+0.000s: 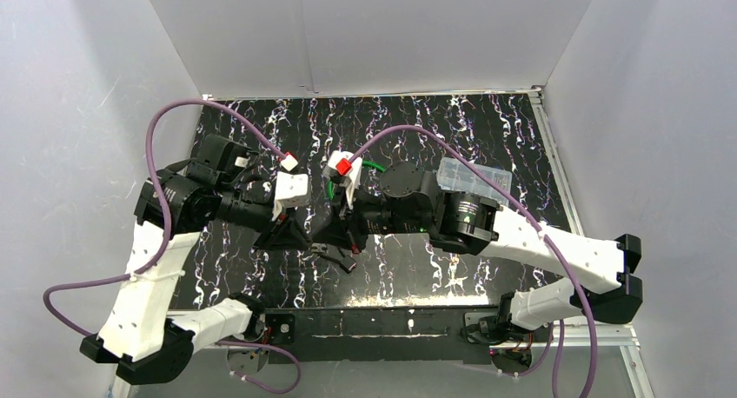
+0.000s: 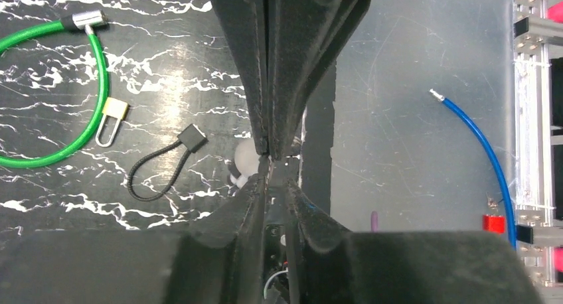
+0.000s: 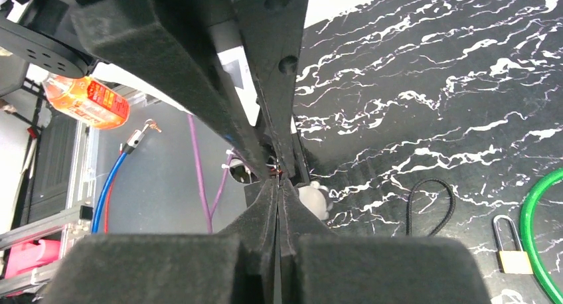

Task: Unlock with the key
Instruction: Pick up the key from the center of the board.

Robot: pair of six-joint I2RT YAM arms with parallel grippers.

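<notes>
Top view: barred at centre by left pincer (image 2: 269, 174) and right pincer (image 3: 279, 184), closed, tip to tip. Cluttered at 1 o'clock by green cable (image 1: 374, 165), padlock (image 3: 511, 251) beside it; at 2 o'clock by clear box (image 1: 474, 179). Open across bare surface (image 1: 434, 124) at 12 and 5 o'clock.

Bright, even light from above casts only soft shadows on the glossy table (image 1: 487, 129), and the nearest foreground in both wrist views is blurred.

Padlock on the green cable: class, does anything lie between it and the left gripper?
Yes. A black cord loop lies flat on the mat between the left gripper and the padlock.
</notes>
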